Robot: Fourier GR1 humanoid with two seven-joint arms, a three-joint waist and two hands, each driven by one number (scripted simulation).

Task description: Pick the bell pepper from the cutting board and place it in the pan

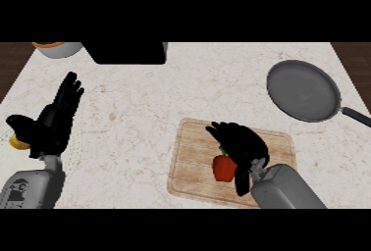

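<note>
- The right forearm, grey and nearest the camera, is showing at the lower edge of the head view and slanting up and to the left over the cutting board.
- The right hand is hanging over the middle of the board, its black fingers still open and reaching past the bell pepper's top, with the thumb lying just beside the pepper's right side.
- The bell pepper, red with a bit of green stem at its top, is sitting beside that open hand, on the lower middle of the wooden board.
- The left forearm is showing at the lower left corner.
- The left hand is resting near the left edge of the counter, released, with its fingers straight and pointing up the view and gripping nothing.
- A small yellow thing is peeking out just beside the left hand's lower left side, mostly hidden.
- The pan, grey and round, is lying on the counter at the upper right, well apart from the board, with its dark handle pointing to the lower right.
- A white vessel with an orange rim is standing at the top left corner, and a black block is sitting just to its right along the top edge.
</note>
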